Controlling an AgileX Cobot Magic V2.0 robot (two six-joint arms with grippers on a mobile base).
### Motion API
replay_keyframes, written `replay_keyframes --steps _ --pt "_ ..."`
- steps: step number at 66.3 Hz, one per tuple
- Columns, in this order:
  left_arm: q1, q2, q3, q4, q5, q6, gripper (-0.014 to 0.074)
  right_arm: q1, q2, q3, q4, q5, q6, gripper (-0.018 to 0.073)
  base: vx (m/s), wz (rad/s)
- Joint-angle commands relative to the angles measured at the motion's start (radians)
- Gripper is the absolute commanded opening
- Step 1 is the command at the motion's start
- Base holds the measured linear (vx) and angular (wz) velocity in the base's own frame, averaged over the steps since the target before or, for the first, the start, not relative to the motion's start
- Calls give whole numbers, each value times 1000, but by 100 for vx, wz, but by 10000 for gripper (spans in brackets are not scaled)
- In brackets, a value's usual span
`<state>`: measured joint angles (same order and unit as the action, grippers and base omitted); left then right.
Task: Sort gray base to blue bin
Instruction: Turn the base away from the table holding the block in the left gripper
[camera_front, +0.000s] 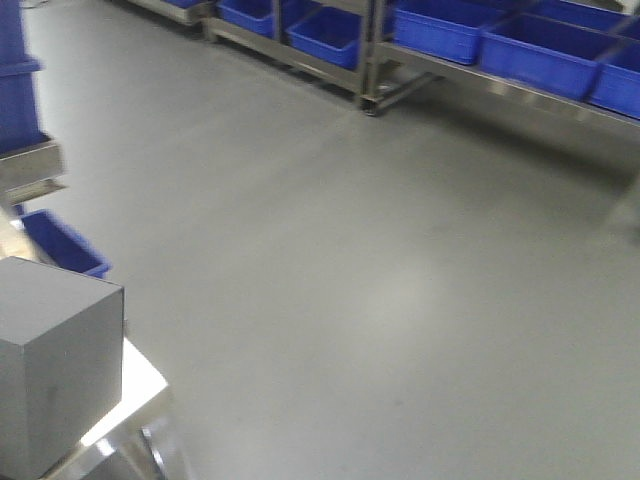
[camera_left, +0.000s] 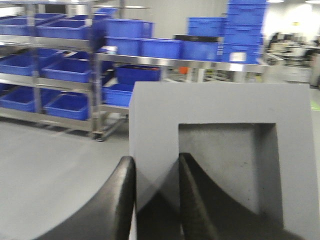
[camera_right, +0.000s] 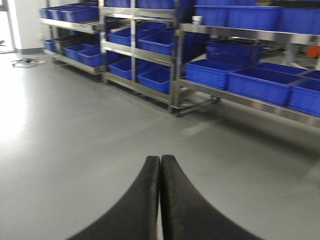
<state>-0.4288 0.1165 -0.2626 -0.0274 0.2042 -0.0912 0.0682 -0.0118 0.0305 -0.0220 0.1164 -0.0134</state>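
While the left gripper (camera_left: 155, 167) points forward at about level toward the racks, its two black fingers (camera_left: 120, 200) are clamped on the gray base (camera_left: 220, 105). One finger lies on the outer side of the block and the other one sits inside the square recess, so the left band of the frame is between them.

The right gripper (camera_right: 160, 165) is also directed forward, a little down over the gray floor (camera_right: 75, 130). Its fingers are pressed together and they hold nothing.

The gray base is matte with smooth plain sides. The face toward the left wrist camera has a broad frame around a shallow square recess, and the bottom of the recess looks rougher. In the front view the block (camera_front: 50, 370) is at the lower left corner, above a shiny metal surface (camera_front: 135, 395); I cannot tell if it touches it.

Blue tubs (camera_front: 545, 50) stand on metal racks (camera_front: 365, 60) far across the floor, well apart from the block.
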Motion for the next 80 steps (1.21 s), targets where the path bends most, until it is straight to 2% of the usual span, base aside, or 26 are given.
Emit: replay_keyframes --steps 1,42,80 --pt "-5 8 -29 -11 -111 -6 -6 -5 -11 14 -11 -78 -5 -9 -9 -64" --pt "-5 8 -29 -11 -111 -6 -6 -5 -11 14 -11 -78 -5 -9 -4 -68" --pt "-5 8 -29 -11 -111 -6 -6 -5 -11 14 -11 -78 -5 -9 13 -52"
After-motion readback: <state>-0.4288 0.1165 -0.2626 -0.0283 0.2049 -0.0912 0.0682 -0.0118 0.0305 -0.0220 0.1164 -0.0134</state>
